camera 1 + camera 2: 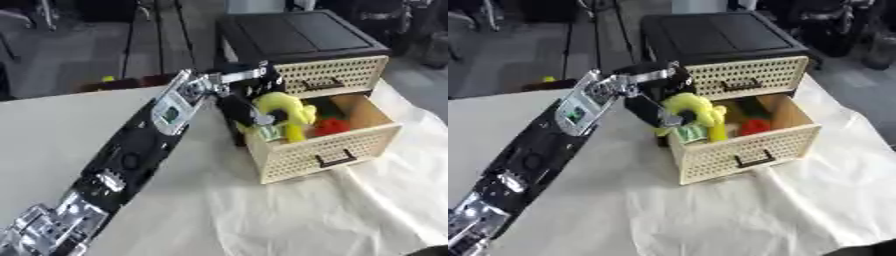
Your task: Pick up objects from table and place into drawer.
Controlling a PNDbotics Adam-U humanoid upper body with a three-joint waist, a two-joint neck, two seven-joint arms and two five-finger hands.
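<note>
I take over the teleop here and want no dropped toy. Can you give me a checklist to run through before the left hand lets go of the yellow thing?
1. Lower drawer pulled out: ok.
2. Left hand shut on the yellow toy: ok.
3. Toy over the drawer opening: ok, though it sits at the drawer's left edge and part may overhang the wall.
4. Room inside: ok; a red object and a green item lie there, with bare space to the right.
5. Upper drawer closed and out of the way: ok.
6. Right hand clear: cannot tell, it shows in no view.
</note>
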